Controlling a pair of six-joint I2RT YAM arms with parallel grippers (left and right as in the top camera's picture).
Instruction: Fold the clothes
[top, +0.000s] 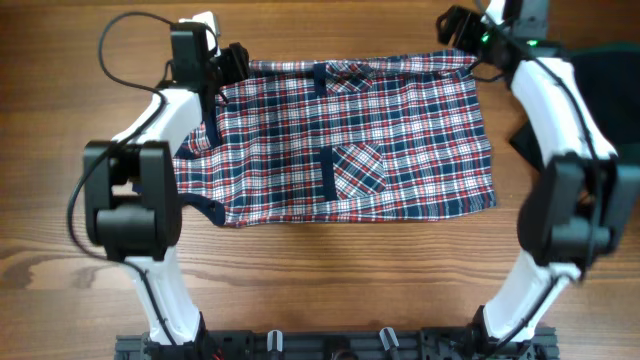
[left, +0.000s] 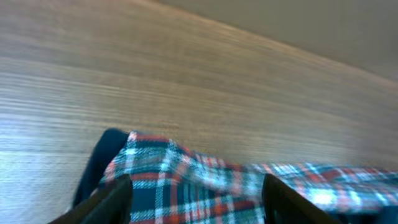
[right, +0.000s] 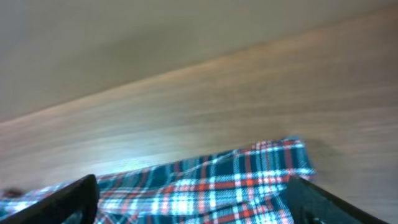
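Note:
The red, navy and white plaid shirt (top: 380, 140) lies spread flat on the wooden table, with its chest pocket (top: 357, 170) facing up. My left gripper (top: 232, 62) is at the shirt's far left corner. In the left wrist view its fingers (left: 199, 202) are wide open with the plaid cloth (left: 186, 165) between them. My right gripper (top: 458, 28) is at the far right corner. Its fingers (right: 196, 202) are also wide open over the shirt's edge (right: 261, 165). A black garment (top: 605, 75) lies at the right edge, partly hidden by the right arm.
The wooden table (top: 320, 280) surrounds the shirt. The arm bases stand along the front edge (top: 330, 345). A black cable (top: 120, 50) loops near the left arm at the far left.

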